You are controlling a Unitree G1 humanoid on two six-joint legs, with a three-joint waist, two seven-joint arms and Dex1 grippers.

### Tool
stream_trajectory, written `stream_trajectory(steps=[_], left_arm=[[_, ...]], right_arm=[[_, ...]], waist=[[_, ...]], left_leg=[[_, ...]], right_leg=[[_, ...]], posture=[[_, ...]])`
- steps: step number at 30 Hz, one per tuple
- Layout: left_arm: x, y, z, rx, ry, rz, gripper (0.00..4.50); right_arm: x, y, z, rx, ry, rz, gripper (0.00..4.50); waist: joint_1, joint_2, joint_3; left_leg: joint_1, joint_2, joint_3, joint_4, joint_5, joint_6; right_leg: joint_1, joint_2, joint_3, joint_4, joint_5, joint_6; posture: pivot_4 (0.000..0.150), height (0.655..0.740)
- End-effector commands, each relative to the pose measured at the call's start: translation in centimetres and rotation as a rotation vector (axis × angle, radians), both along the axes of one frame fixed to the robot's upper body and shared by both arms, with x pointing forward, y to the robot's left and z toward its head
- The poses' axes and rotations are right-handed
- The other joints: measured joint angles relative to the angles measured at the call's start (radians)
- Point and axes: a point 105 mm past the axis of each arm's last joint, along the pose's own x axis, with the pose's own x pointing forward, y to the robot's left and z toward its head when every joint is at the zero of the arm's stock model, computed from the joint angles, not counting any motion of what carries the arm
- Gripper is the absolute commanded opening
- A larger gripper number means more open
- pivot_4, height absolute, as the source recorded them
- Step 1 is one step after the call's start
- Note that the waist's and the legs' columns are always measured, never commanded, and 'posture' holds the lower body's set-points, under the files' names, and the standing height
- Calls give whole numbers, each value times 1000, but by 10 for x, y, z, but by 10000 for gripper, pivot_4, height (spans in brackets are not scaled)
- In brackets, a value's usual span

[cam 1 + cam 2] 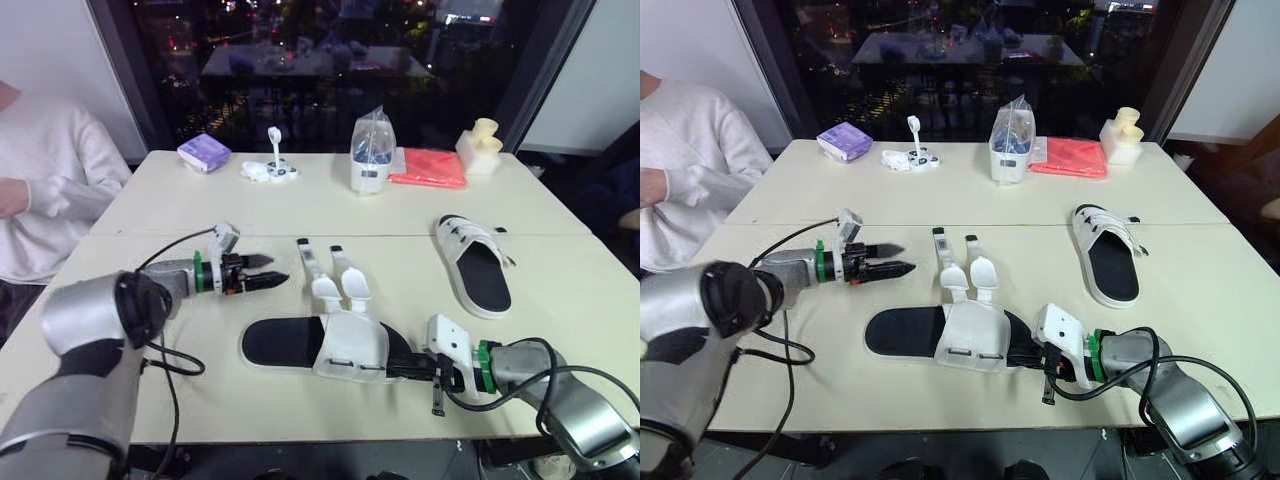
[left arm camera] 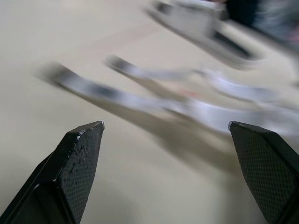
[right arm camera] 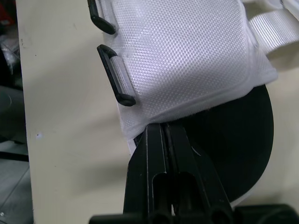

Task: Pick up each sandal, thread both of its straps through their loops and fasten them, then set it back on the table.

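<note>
No text, label, brand, number or sign can be read anywhere in the scene. Any print on the purple packet (image 1: pixel 204 152) and on the clear plastic bag (image 1: pixel 373 140) at the far side of the desk (image 1: pixel 400 215) is too small to make out.
</note>
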Motion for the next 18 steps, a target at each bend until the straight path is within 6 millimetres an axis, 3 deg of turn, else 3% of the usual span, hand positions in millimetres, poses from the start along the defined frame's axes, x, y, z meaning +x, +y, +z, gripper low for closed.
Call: stream_trajectory(steps=[1,3,6,12,14,18], left_arm=[[21,9,55,53,-372,214,45000],[27,11,69,71,-463,340,45000],[38,12,78,43,-467,505,45000],[55,8,72,-66,-310,714,45000],[59,4,67,-178,-175,721,45000],[63,-19,54,-579,326,593,45000]], right_arm=[[-2,7,1,5,-5,28,364],[-2,6,0,1,-6,27,364],[-2,5,-1,-9,-7,28,364],[-2,2,-2,-20,-16,17,364],[-1,1,-2,-23,-19,12,364],[-1,1,-2,-29,-23,11,364]], waist=[[0,-1,0],[1,-1,0],[3,-1,0],[6,-3,-1],[5,-3,-1],[4,-4,0]], left_leg=[[0,0,0,0,0,0],[-1,0,0,0,0,-1],[-1,0,0,0,1,-1],[2,0,0,0,1,-1],[2,0,0,0,1,-1],[1,0,0,0,1,-1]], right_leg=[[-1,0,0,1,0,0],[-1,0,0,1,0,0],[0,1,0,1,0,0],[3,1,0,1,0,0],[2,2,0,1,0,0],[2,2,0,0,0,0]], posture=[[1500,7400],[1500,7400],[1500,7400],[1500,7400],[1500,7400],[1500,7400]])
